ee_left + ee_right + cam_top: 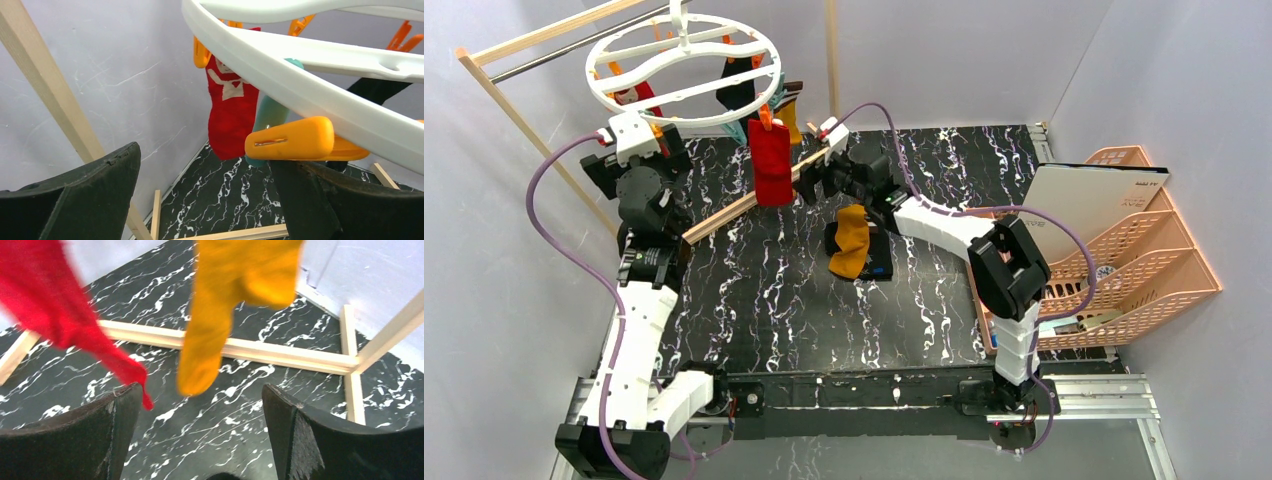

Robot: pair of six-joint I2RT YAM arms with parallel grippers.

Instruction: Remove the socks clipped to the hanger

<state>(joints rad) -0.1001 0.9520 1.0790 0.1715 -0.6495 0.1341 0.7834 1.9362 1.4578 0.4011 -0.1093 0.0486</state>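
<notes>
the hanger [682,45] hangs off the rack rod [564,58], so the socks dangle above the table [754,300] and can be reached from below. Clipped on: front red sock [771,160], hanging mustard sock [792,118], black sock [739,90], printed red sock [638,96]. The loose mustard sock [852,240] lies mid-table, so I'd call the task partly done.

left end effector [205,157]: fingers spread, nothing held. It's up under the ring with an orange clip [290,137] just above one finger. Probably there to brace the ring or work that clip, can't tell which.

right end effector [200,390]: also spread and empty. The front red sock and hanging mustard sock are right ahead of the gap, both blurred. Likely next: pinch one and tug down. Risk: the ring swings with the pull.
</notes>
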